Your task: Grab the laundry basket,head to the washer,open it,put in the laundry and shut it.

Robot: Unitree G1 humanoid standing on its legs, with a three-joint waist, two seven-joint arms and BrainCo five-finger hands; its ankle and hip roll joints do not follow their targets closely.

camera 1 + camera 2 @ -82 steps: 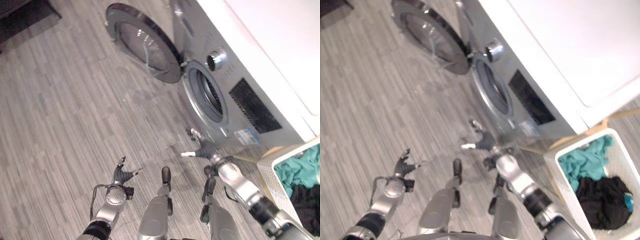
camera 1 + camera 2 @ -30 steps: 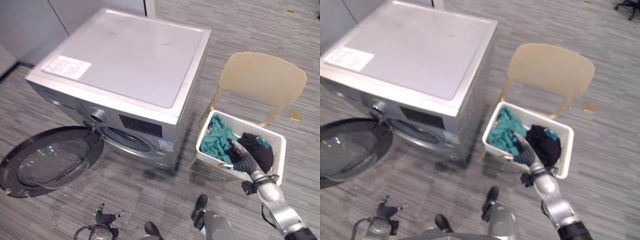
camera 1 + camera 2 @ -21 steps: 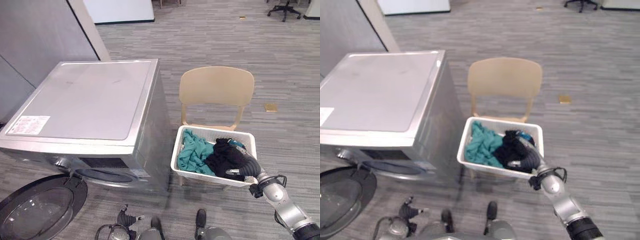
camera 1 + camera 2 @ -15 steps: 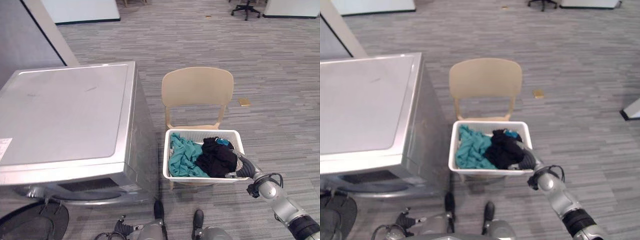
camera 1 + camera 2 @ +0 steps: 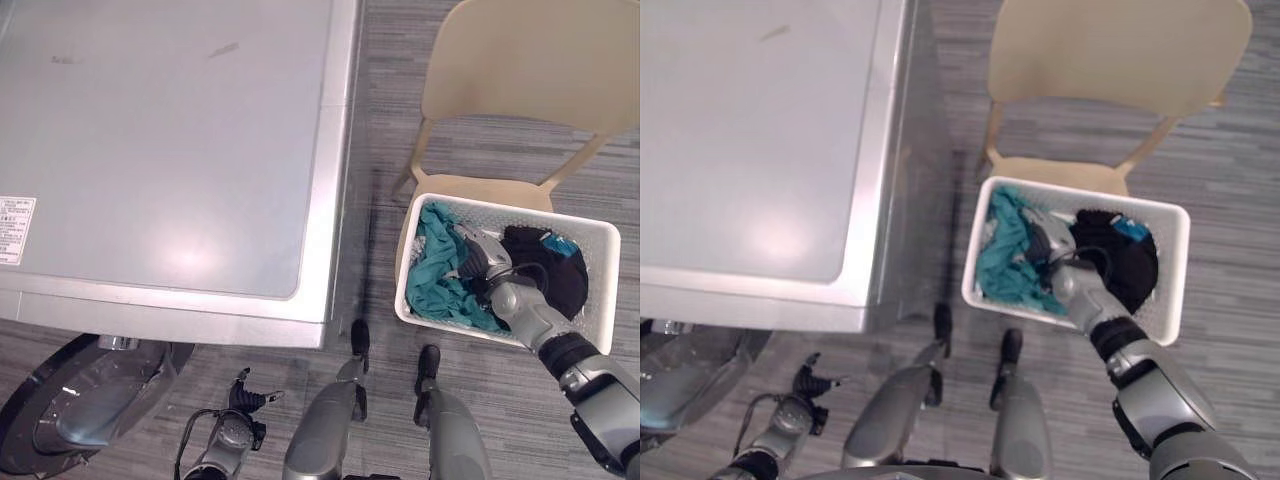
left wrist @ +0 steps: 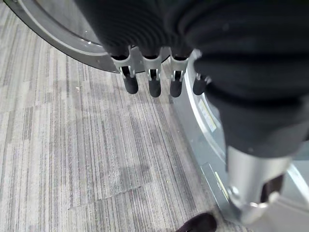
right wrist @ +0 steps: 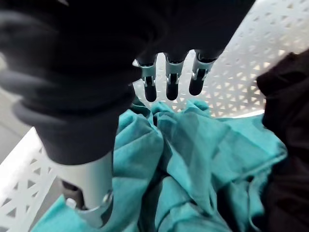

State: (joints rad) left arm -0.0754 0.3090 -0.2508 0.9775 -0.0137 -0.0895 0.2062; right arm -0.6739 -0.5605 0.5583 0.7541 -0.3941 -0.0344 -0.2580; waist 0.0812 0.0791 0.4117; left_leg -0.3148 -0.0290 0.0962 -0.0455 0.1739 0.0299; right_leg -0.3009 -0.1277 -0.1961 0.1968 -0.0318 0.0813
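- Two garments, a crumpled teal cloth (image 7: 193, 159) and a black one (image 5: 548, 275), are seen in the white perforated plastic basket (image 5: 600, 300), lower right of the frame
- The right hand (image 7: 166, 84) is held above the teal cloth, fingers straight and holding nothing; they should be lowered and curled deep into a fold
- The left hand (image 6: 152, 79) is held relaxed, empty

The right hand (image 5: 478, 262) has moved from black laundry (image 5: 552, 270) to teal laundry (image 5: 437, 278).

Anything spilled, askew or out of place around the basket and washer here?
Nothing stands out. The clothes, teal and black, lie inside the basket on the chair. The washer door is open. The right hand is open over the teal cloth; the left hand hangs low.
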